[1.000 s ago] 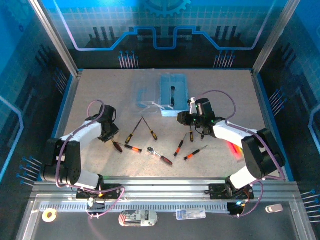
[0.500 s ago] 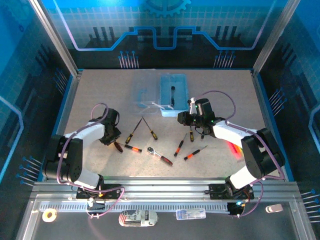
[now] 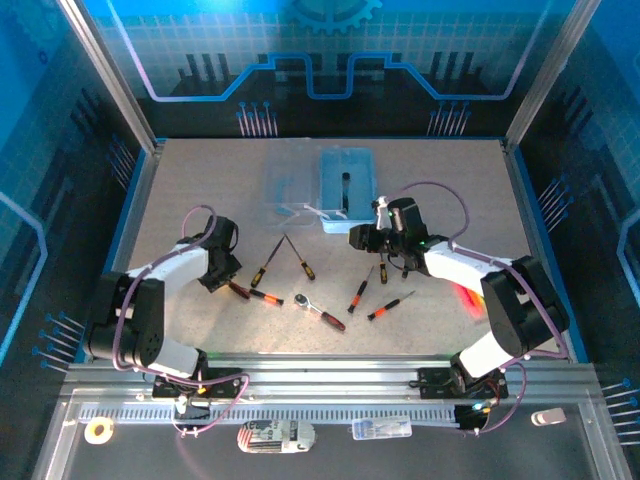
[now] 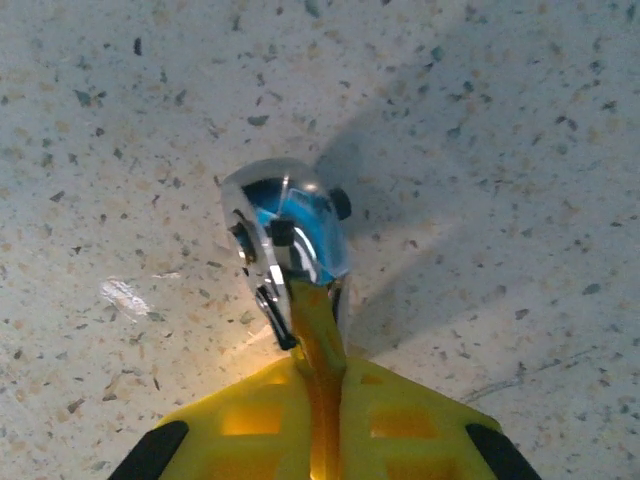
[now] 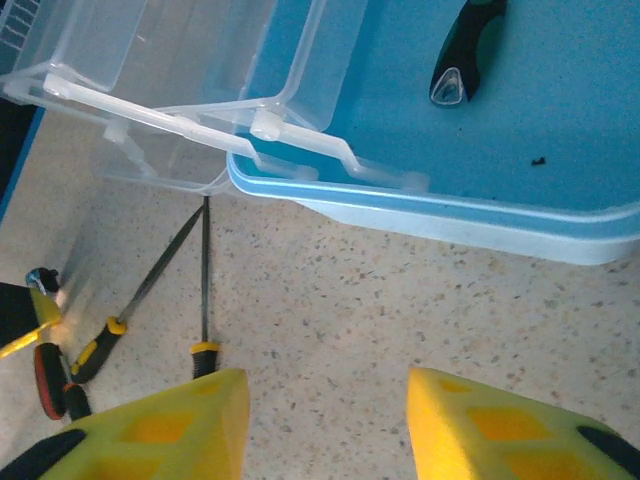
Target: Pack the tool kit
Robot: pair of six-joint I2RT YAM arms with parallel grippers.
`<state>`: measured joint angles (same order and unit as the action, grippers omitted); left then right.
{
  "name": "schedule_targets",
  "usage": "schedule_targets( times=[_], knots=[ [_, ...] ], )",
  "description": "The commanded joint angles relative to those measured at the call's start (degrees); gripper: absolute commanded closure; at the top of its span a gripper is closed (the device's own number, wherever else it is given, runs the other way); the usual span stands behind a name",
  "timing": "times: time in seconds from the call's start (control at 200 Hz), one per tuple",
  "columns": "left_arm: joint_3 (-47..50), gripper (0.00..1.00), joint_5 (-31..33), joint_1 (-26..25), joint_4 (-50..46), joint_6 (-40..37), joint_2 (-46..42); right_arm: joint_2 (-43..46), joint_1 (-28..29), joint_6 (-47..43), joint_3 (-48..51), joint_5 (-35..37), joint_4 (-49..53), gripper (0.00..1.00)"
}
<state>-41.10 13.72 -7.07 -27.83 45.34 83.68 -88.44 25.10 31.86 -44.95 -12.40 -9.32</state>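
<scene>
The tool kit's pale-blue box point(image 3: 330, 175) stands open at the back centre, its clear lid point(image 3: 288, 190) folded to the left. One black-handled tool point(image 5: 465, 50) lies inside. My right gripper point(image 5: 328, 420) is open over bare table just in front of the box's near edge point(image 5: 450, 225). My left gripper point(image 4: 318, 365) is shut on a small chrome-headed tool point(image 4: 285, 235), a little above the table. Several screwdrivers point(image 3: 263, 268) point(image 3: 358, 295) and a red-handled ratchet wrench point(image 3: 318, 310) lie between the two arms.
Two crossed screwdrivers point(image 5: 160, 290) lie left of my right gripper, near the lid's corner. Another red-handled screwdriver point(image 3: 262, 296) lies close to my left gripper point(image 3: 228, 280). Metal frame posts point(image 3: 110, 80) flank the table, and a rail point(image 3: 320, 375) runs along the near edge.
My left gripper has come down a little and closed on the chrome-headed tool. My right gripper has opened wider and edged slightly left.
</scene>
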Motion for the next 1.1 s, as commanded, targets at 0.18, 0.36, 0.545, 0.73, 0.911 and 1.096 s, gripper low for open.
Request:
schedule_targets(
  times=[0.18, 0.36, 0.545, 0.73, 0.911, 1.096],
  knots=[
    [-3.32, 1.00, 0.44, 0.23, -0.69, -4.84, -8.23, 0.63, 5.79, -6.62, -3.64, 1.76, 1.70, 0.40],
    [-4.86, 1.00, -0.91, 0.13, -1.36, -6.64, -9.42, 0.42, 9.38, -9.16, -8.55, 0.96, 5.72, 0.40],
    [-5.31, 1.00, -4.35, -0.76, 0.07, -7.29, -11.55, -0.77, 13.58, -10.45, -12.93, -1.13, 9.16, 0.41],
    [-7.11, 1.00, -5.34, -4.70, 0.85, -7.29, -11.63, -3.60, 19.23, -10.51, -17.47, -3.83, 10.74, 0.41],
    [-9.04, 1.00, -7.33, -7.78, 2.13, -6.93, -11.11, -7.91, 24.96, -11.70, -21.92, -6.59, 12.00, 0.41],
    [-9.22, 1.00, -10.15, -9.99, 4.47, -5.28, -10.64, -12.65, 26.23, -9.69, -25.07, -9.30, 12.04, 0.40]
  ],
)
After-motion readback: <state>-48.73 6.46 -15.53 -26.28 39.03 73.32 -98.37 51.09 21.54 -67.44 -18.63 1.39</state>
